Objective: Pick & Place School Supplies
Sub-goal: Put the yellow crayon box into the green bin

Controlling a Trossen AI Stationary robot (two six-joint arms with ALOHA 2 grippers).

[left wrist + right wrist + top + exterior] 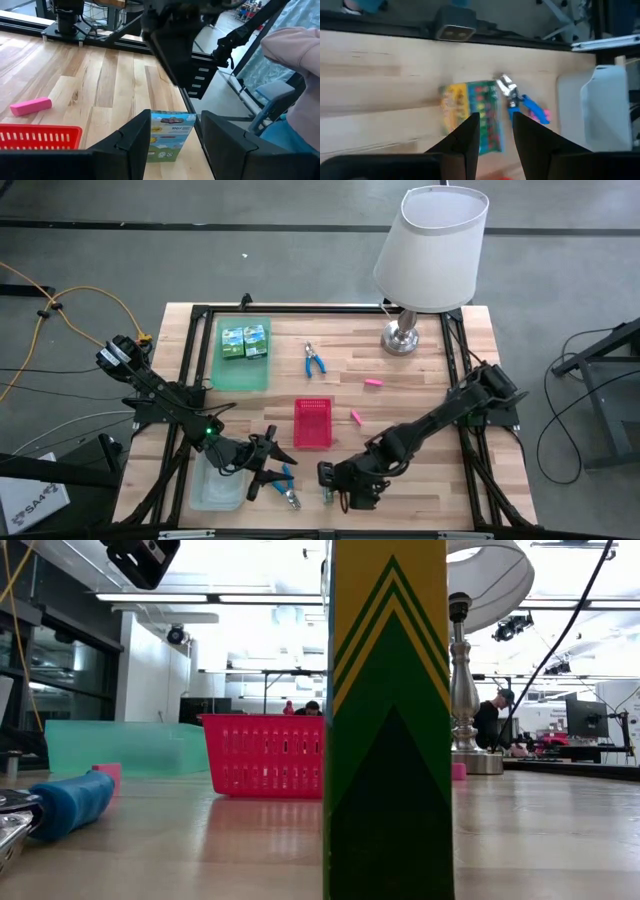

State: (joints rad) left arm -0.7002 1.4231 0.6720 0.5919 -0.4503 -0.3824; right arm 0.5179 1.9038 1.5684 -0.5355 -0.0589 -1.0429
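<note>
On the wooden table (420,395), the right gripper (492,120) is hovering above a small green-and-yellow cardboard box (470,115) near the front edge. Its jaws are standing slightly apart and holding nothing. The box is showing through the gap between them and off to one side, lower than the fingertips. From table height this box (390,720) is standing upright, filling the middle of the view.

The left gripper (175,120) is pointing at the same box from the side, with its jaws partly open and empty. The box (170,135) is sitting ahead of the opening, in line with it but not yet between the fingers (135,137). The dark right gripper is hanging directly over the box in that view.

A blue-handled metal tool (287,483) is lying just beside the left jaws, between them and the box, with a small pink piece (540,116) touching or nearly touching its handle. A clear plastic bin (215,485) is sitting on the far side of the left gripper from the box.

A red mesh basket (312,423) is sitting beyond both grippers, toward the middle of the table. Two pink eraser blocks (356,417) (373,383) are lying past the basket, well apart from the jaws. Farther off, a green tray (243,370) is holding two more boxes (245,341), a second blue-handled tool (315,358) is lying near it, and a lamp (425,260) is standing at the far corner.
</note>
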